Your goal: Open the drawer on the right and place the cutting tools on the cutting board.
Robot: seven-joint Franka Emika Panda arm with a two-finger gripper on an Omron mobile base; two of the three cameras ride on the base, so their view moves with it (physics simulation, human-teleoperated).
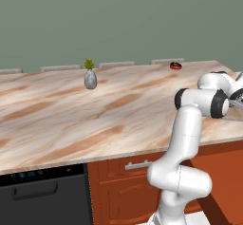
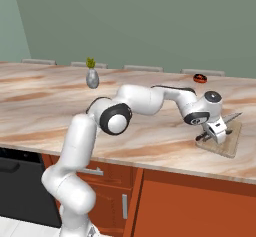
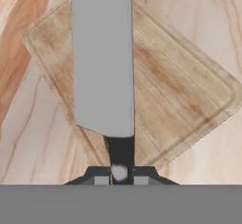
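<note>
My gripper (image 3: 120, 173) is shut on the dark handle of a knife (image 3: 101, 57). Its broad grey blade points away from the hand over the cutting board (image 3: 189, 90), a light tan wooden rectangle on the marbled counter. In the right base view the gripper (image 2: 216, 131) hangs just above the cutting board (image 2: 227, 143), near the counter's front edge. There the knife (image 2: 231, 117) slants up to the right. Below the counter is a reddish-brown drawer (image 1: 118, 169) with a short silver bar handle. It is shut.
A grey vase with a small plant (image 1: 90, 78) (image 2: 92, 77) stands mid-counter. A small red and black object (image 1: 176, 66) (image 2: 200, 78) lies near the back edge. A black dishwasher front (image 1: 42, 195) sits under the counter to the left. Chair backs line the far side.
</note>
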